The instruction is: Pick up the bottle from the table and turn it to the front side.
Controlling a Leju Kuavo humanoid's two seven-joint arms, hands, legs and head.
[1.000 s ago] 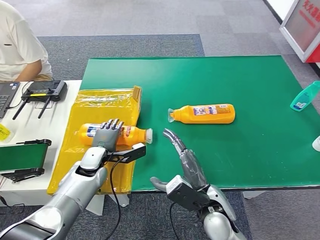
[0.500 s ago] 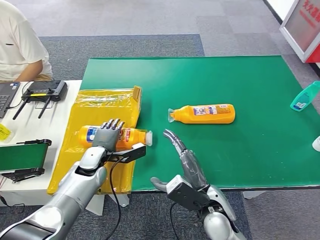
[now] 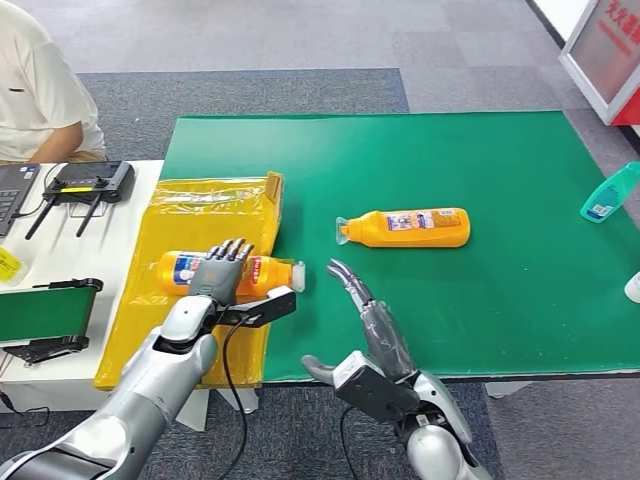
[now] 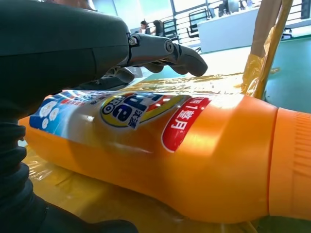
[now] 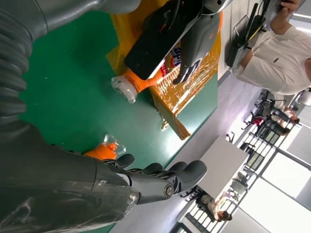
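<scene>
I see the left hand (image 3: 217, 274) draped over the orange detergent bottle (image 3: 264, 272) lying on yellow plastic (image 3: 189, 210) at nine o'clock; grip unclear. Right hand (image 3: 355, 295) open, fingers extended, holding nothing.

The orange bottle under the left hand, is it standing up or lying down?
Lying down: the orange bottle rests on its side on the yellow bag, cap toward the green mat.
</scene>
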